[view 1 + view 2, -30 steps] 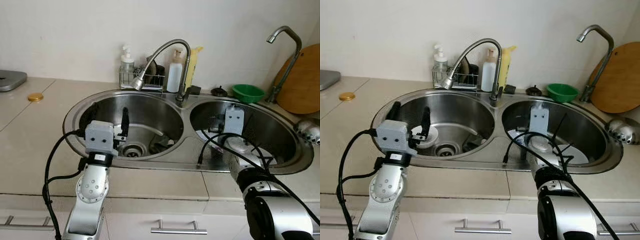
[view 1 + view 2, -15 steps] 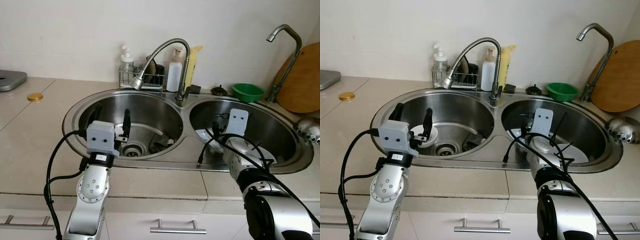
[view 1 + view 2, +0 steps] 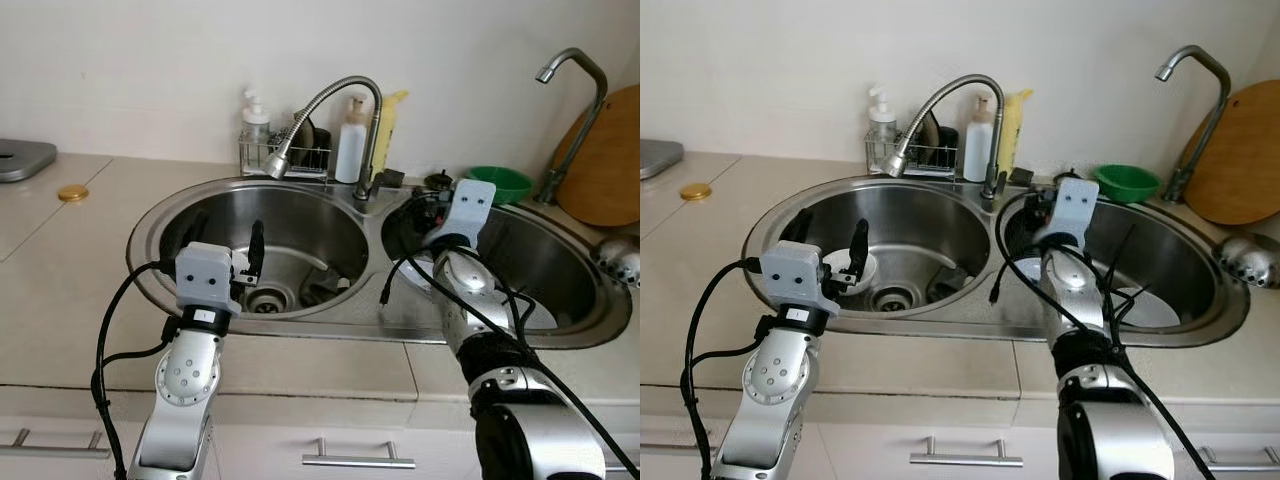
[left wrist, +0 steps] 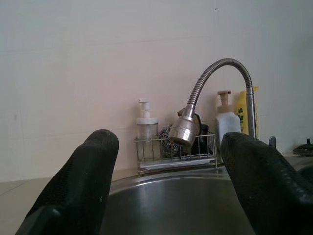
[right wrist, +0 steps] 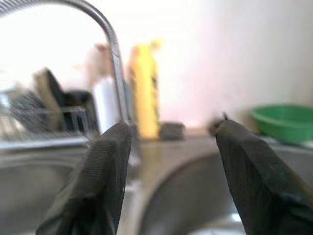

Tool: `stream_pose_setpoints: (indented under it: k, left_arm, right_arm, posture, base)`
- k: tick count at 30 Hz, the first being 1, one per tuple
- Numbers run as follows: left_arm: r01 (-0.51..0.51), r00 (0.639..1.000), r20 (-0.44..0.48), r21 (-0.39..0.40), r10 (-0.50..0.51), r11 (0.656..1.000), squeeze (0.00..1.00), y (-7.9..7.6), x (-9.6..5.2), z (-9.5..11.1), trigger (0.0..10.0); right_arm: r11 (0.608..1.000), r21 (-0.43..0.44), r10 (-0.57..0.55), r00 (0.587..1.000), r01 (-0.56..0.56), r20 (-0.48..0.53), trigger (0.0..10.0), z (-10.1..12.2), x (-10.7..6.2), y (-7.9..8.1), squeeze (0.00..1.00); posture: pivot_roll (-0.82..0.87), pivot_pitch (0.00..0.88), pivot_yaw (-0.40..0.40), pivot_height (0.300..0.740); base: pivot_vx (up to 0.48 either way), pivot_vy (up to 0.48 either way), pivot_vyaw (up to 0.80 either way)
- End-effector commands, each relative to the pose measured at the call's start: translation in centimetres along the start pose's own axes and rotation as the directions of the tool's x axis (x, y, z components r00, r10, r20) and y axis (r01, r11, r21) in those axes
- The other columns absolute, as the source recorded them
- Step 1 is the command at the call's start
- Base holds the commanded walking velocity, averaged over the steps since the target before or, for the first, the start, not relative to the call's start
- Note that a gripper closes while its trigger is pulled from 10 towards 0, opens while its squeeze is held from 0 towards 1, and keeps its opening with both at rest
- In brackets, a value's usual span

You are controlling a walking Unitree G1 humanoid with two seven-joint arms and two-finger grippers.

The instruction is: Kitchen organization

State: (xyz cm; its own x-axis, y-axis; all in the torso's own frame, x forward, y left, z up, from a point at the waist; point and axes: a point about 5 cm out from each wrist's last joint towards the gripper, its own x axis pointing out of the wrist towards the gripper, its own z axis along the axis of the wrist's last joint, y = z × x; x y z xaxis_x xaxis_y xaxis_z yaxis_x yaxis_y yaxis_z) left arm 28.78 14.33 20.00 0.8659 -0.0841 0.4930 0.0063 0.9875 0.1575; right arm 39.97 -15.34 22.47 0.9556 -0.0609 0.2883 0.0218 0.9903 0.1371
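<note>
A steel double sink (image 3: 372, 318) is set in the beige counter. My left gripper (image 3: 222, 240) hangs open over the left basin, above a small white plate (image 3: 855, 265) beside the drain; a dark item (image 3: 318, 290) lies near the divider. My right gripper (image 3: 428, 212) is raised over the right basin's left rim, near the base of the flexible faucet (image 3: 330, 100). The right wrist view shows it open (image 5: 173, 132) and holding nothing, facing a yellow bottle (image 5: 144, 90) and a green bowl (image 5: 283, 120). White dishes (image 3: 1140, 305) lie in the right basin.
Behind the sink stand a wire rack (image 3: 285, 155) with a soap dispenser, a white bottle (image 3: 350, 145) and a second tap (image 3: 585, 110). A round wooden board (image 3: 605, 160) leans at the right above a steel utensil (image 3: 620, 260). A gold lid (image 3: 72, 193) lies on the left counter.
My right gripper has risen out of the right basin and swung back and left toward the faucet base. The left gripper has stayed almost still.
</note>
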Motion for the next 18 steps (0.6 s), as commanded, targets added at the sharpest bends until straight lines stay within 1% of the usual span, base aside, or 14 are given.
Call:
stream_pose_setpoints:
  k: [1, 3, 5, 7, 10, 13, 18]
  left_arm:
    - [0.004, 0.999, 0.036, -0.005, -0.004, 1.0, 0.0, 0.0, 0.2, 0.7, 10.0]
    - [0.005, 0.999, 0.038, -0.005, -0.005, 1.0, 0.0, 0.0, 0.2, 0.8, 10.0]
    - [0.009, 0.999, 0.045, -0.001, -0.009, 1.0, 0.0, 0.0, 0.2, 0.9, 10.0]
    - [0.011, 0.998, 0.055, 0.002, -0.011, 1.0, 0.0, -0.1, 0.2, 1.0, 10.0]
    - [0.009, 0.998, 0.068, 0.001, -0.009, 1.0, 0.0, 0.0, 0.2, 1.2, 10.0]
    - [0.01, 0.997, 0.074, -0.002, -0.009, 1.0, 0.0, -0.1, 0.2, 1.3, 10.0]
    - [0.003, 0.996, 0.086, -0.001, -0.003, 1.0, 0.0, 0.1, 0.2, 1.5, 10.0]
  right_arm:
    - [1.0, -0.007, 0.023, 0.998, -0.023, 0.053, 10.0, 0.7, -0.1, 0.6, 0.0]
    - [1.0, -0.01, 0.029, 0.998, -0.029, 0.06, 10.0, 0.7, -0.2, 0.7, 0.0]
    - [0.998, -0.035, 0.045, 0.996, -0.042, 0.079, 10.0, 0.9, -0.3, 1.0, 0.0]
    - [0.998, -0.028, 0.051, 0.995, -0.048, 0.089, 10.0, 1.0, -0.5, 1.1, 0.0]
    - [0.998, -0.022, 0.06, 0.993, -0.058, 0.099, 10.0, 1.1, -0.7, 1.2, 0.0]
    - [0.998, -0.002, 0.058, 0.992, -0.058, 0.114, 10.0, 1.3, -0.9, 1.2, 0.0]
    - [0.997, -0.006, 0.077, 0.987, -0.077, 0.14, 10.0, 1.5, -1.2, 1.4, 0.0]
  posture:
    - [0.16, 0.0, -0.071, 0.74]
    - [0.16, 0.0, -0.071, 0.74]
    - [0.16, 0.0, -0.073, 0.74]
    - [0.16, 0.0, -0.073, 0.74]
    - [0.16, 0.0, -0.072, 0.74]
    - [0.16, 0.0, -0.072, 0.74]
    - [0.16, 0.0, -0.072, 0.74]
  base:
    - [0.0, 0.48, 0.0]
    - [0.0, 0.48, 0.0]
    - [0.0, 0.48, 0.0]
    - [0.0, 0.48, 0.0]
    - [0.0, 0.313, 0.0]
    - [0.0, 0.0, -0.8]
    - [0.0, 0.0, -0.8]
